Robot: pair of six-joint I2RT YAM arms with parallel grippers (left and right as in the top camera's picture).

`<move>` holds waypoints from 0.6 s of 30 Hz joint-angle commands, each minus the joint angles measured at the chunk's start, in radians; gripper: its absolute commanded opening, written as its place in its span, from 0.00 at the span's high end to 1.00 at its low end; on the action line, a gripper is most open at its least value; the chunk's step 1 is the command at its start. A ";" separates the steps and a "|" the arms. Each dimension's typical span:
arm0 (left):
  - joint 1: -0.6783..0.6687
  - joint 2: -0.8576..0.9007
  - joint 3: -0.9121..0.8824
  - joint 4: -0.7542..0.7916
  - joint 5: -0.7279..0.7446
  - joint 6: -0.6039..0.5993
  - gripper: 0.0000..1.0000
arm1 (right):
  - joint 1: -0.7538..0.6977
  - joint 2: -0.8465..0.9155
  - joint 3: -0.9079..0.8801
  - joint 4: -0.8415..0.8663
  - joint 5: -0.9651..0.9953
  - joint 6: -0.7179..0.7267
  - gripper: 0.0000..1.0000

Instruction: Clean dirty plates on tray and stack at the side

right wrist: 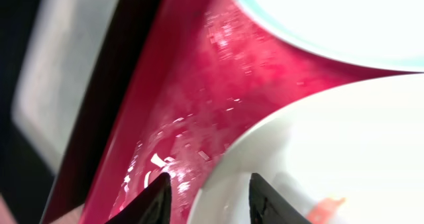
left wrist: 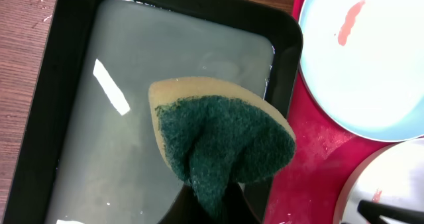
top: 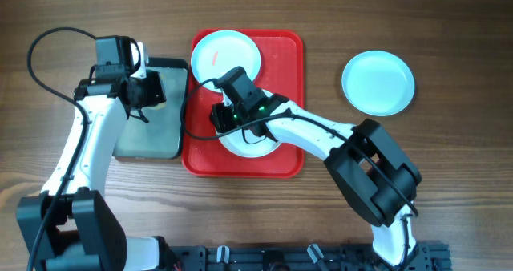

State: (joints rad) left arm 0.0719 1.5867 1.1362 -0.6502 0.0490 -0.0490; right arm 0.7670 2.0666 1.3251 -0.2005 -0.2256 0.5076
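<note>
Pinching a sponge (left wrist: 225,138) over the pan (left wrist: 53,98), left gripper (top: 147,93) clamped tight; right gripper (right wrist: 211,196) half-open astride the white plate (right wrist: 331,144) rim, gripping nothing.

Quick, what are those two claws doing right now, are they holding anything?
Left gripper: shut on the sponge.
Right gripper: open, its fingers astride the rim of the white plate.

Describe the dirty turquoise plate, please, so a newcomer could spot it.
Find the red tray mid-table. Of its two plates, take the far turquoise plate, marked with a red streak. Its neighbour is the white plate, and the other turquoise plate lies off the tray.
</note>
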 commanded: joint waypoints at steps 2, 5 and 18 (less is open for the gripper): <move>-0.005 0.007 -0.005 0.000 -0.013 0.008 0.96 | 0.004 0.023 0.008 0.008 0.073 0.105 0.57; -0.005 0.007 -0.005 0.000 -0.013 0.008 0.96 | 0.019 0.031 0.008 0.014 0.073 0.106 0.53; -0.005 0.007 -0.005 0.000 -0.013 0.008 0.96 | 0.035 0.046 0.018 0.136 -0.003 -0.003 0.41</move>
State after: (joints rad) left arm 0.0719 1.5867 1.1362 -0.6506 0.0490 -0.0490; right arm 0.8276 2.1048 1.3247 -0.0715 -0.2169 0.5880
